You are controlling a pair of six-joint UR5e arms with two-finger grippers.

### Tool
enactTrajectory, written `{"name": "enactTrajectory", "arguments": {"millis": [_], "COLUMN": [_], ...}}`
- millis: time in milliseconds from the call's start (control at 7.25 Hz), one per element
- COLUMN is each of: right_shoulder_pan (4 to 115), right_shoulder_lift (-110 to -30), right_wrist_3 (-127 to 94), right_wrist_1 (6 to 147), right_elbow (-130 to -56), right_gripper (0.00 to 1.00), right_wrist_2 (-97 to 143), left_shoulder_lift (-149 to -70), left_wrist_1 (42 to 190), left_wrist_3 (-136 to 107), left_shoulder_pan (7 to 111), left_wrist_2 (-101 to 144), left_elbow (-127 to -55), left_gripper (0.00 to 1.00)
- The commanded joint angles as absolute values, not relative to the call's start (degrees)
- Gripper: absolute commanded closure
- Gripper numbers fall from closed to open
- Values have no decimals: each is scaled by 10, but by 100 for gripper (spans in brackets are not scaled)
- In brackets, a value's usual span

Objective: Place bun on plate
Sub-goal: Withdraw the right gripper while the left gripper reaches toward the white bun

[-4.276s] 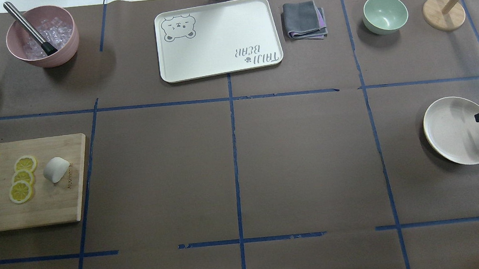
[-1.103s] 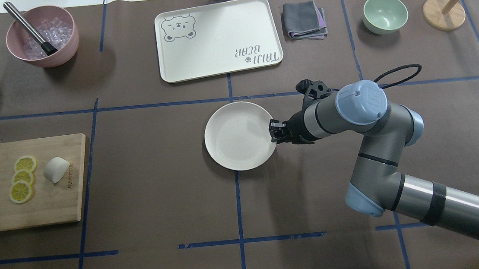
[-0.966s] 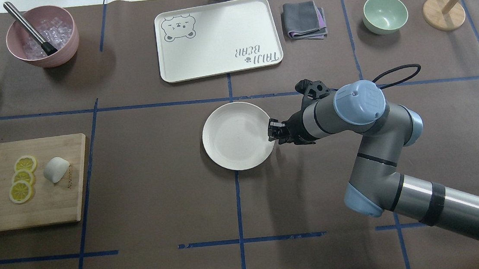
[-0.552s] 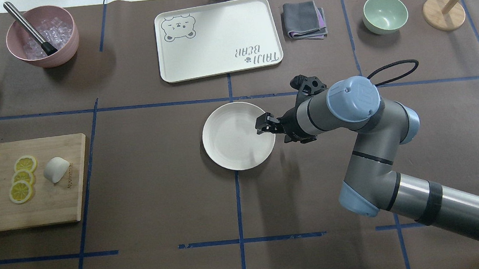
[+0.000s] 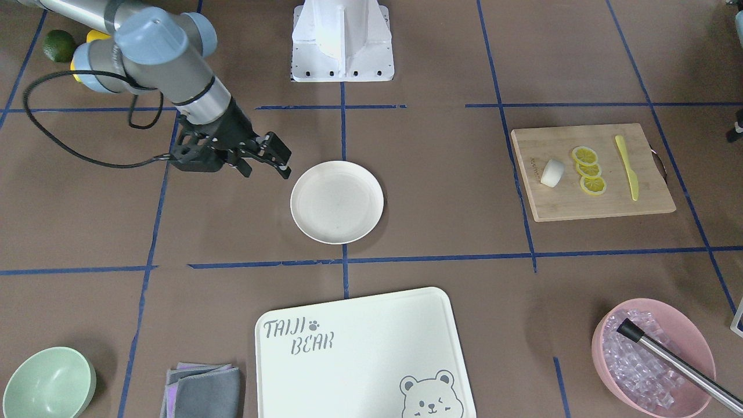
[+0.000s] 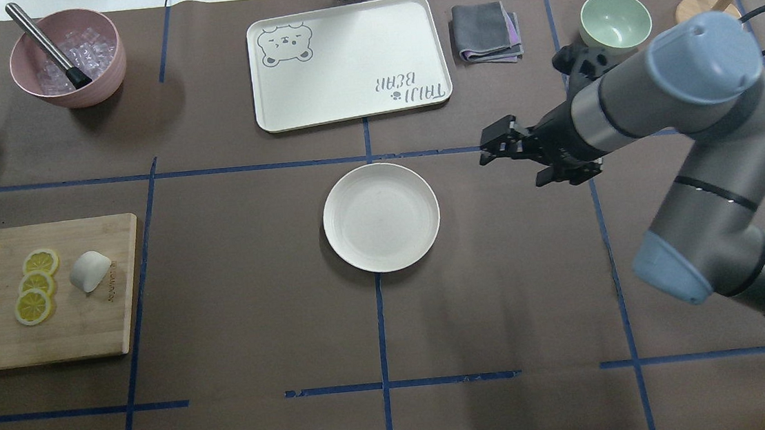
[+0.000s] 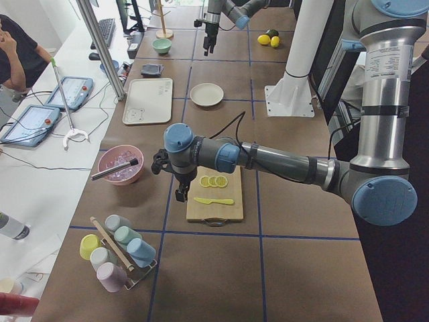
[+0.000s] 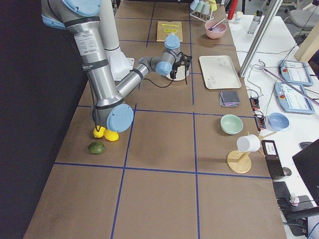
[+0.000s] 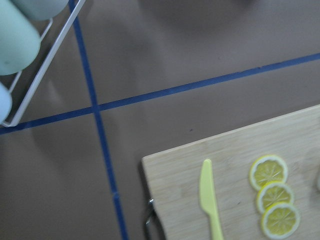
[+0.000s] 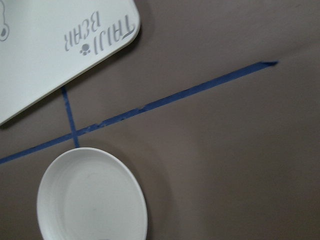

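The plate sits empty mid-worktop. The bun lies untouched on the cutting board at the left. The right gripper hangs open and empty beside the plate. The left gripper is near the board, and I cannot tell if it is open or closed. Picking and placing are both left to do.

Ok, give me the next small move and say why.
Probably shift the left gripper across the cutting board to above the bun. The plate sits empty at mid-table, the right gripper is open and clear of it, and the bun lies beside the lemon slices, ungrasped.
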State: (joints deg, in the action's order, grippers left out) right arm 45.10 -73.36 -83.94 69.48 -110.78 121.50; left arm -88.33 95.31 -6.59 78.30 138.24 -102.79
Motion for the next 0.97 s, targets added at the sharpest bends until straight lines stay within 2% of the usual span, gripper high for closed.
{"name": "enactTrajectory", "arguments": {"millis": [0, 276, 552, 828], "right_shoulder_pan": [542, 626, 676, 677], "right_shoulder_lift": [-827, -884, -938, -948], "right_wrist_3": [-711, -588, -474, -453], "right_wrist_1": [703, 703, 704, 704], "right_elbow": [-1140, -1139, -1136, -1134], "right_gripper": [0, 0, 0, 0], "right_wrist_2": [1291, 1354, 1379, 1378], "left_shoulder_lift": [-879, -883, -889, -890], "left_wrist_1": [1066, 1180, 1198, 1198], "left_wrist_3": [-229, -308, -306, -306], "left_shoulder_pan": [676, 560, 470, 455], "left_wrist_2": [1375, 1266, 1177, 1174], "left_elbow": [-1032, -1032, -1030, -1035], "left_gripper": [0, 0, 0, 0]}}
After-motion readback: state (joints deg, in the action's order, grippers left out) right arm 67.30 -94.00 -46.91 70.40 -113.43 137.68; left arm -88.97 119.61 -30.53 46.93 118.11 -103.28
